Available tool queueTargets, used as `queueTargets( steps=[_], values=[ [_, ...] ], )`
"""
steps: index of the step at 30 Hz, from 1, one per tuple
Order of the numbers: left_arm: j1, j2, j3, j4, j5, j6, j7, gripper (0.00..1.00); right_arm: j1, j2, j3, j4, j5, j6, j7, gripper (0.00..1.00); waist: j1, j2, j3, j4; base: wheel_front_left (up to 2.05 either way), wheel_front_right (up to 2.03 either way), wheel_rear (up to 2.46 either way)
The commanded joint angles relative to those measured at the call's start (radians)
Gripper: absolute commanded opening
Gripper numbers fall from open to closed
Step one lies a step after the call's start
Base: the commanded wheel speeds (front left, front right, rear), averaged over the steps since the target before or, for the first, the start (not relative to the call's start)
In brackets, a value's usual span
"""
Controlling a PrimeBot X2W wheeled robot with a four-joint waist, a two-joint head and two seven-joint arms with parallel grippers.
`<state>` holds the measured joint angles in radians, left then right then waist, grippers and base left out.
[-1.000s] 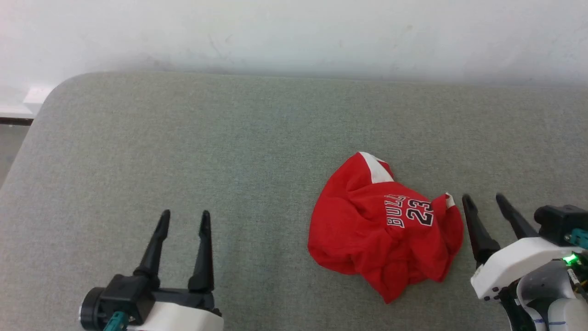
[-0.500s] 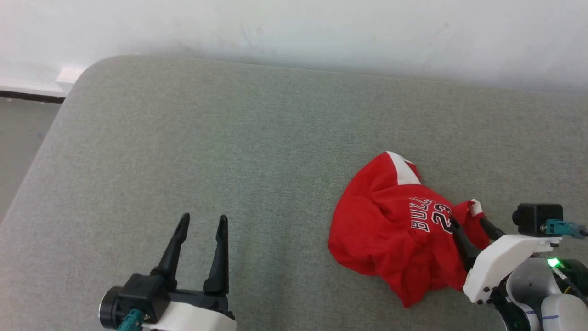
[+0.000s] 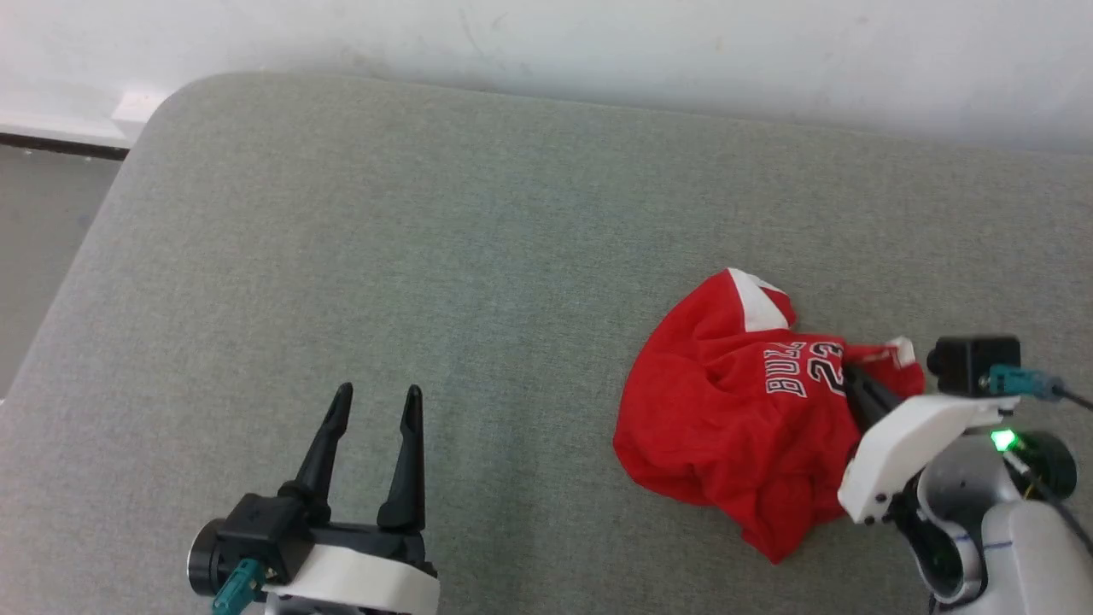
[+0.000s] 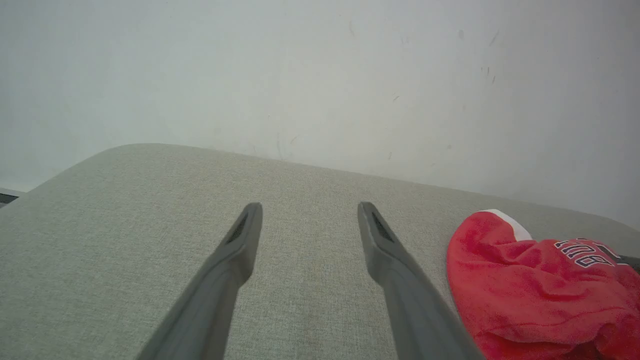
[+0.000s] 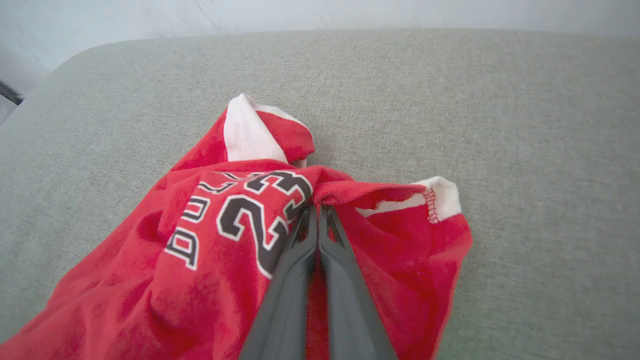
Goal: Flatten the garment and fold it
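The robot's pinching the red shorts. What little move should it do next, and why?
Probably lift the right gripper a little. Its jaws are shut on a fold of the garment beside the 23 print, and the garment lies in a crumpled heap. Raising that fold should start opening it out. The left gripper is open, apart from it.

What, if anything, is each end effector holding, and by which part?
The right end effector pinches the shorts at a fold beside the "23" print; the left end effector holds nothing.
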<state>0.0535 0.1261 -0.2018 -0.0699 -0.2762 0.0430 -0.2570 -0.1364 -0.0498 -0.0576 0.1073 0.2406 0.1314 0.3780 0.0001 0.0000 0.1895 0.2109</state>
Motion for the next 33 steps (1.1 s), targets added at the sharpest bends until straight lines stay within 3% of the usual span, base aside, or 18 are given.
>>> queueTargets(
  steps=[1, 6, 13, 19, 24, 25, 26, 27, 33],
  values=[
    [-0.006, -0.008, 0.012, 0.006, 0.014, -0.012, -0.005, 1.00, -0.032, 0.000, 0.002, -0.026, -0.012, -0.001, 0.004, 0.00, -0.0001, 0.0000, -0.009, -0.016, 0.00, 0.00, 0.00],
    [-0.003, -0.019, 0.032, 0.015, 0.026, -0.030, -0.005, 1.00, -0.108, -0.028, 0.006, -0.122, -0.045, -0.001, 0.057, 0.00, -0.0001, 0.0000, -0.028, -0.055, 0.00, 0.00, 0.00],
    [-0.004, -0.026, 0.049, 0.024, 0.037, -0.053, -0.005, 1.00, -0.123, -0.178, -0.078, -0.195, -0.070, -0.001, 0.141, 0.00, -0.0001, 0.0000, -0.025, -0.079, 0.00, 0.00, 0.00],
    [-0.010, -0.025, 0.053, 0.038, 0.043, -0.072, -0.005, 1.00, 0.015, -0.268, -0.225, -0.105, -0.129, -0.001, 0.190, 0.00, -0.0001, 0.0000, 0.002, -0.067, 0.00, 0.00, 0.00],
    [-0.019, -0.021, 0.058, 0.044, 0.045, -0.081, -0.005, 1.00, 0.079, -0.269, -0.283, 0.017, -0.195, -0.001, 0.162, 0.00, -0.0001, 0.0000, 0.015, -0.056, 0.00, 0.00, 0.00],
    [-0.021, -0.020, 0.059, 0.045, 0.045, -0.081, -0.005, 1.00, 0.079, -0.263, -0.284, 0.035, -0.203, -0.001, 0.148, 0.19, -0.0001, 0.0000, 0.015, -0.056, 0.00, 0.00, 0.00],
    [-0.022, -0.020, 0.060, 0.047, 0.045, -0.081, -0.005, 1.00, 0.077, -0.260, -0.280, 0.048, -0.213, -0.001, 0.133, 0.80, -0.0001, 0.0000, 0.014, -0.056, 0.00, 0.00, 0.00],
    [-0.023, -0.019, 0.060, 0.048, 0.045, -0.081, -0.005, 1.00, 0.071, -0.258, -0.276, 0.058, -0.221, -0.001, 0.120, 1.00, -0.0001, 0.0000, 0.011, -0.058, 0.00, 0.00, 0.00],
    [-0.016, -0.019, 0.060, 0.054, 0.045, -0.077, -0.005, 1.00, -0.004, -0.239, -0.241, 0.014, -0.189, -0.001, 0.088, 1.00, -0.0001, 0.0000, -0.022, -0.073, 0.00, 0.00, 0.00]
  ],
)
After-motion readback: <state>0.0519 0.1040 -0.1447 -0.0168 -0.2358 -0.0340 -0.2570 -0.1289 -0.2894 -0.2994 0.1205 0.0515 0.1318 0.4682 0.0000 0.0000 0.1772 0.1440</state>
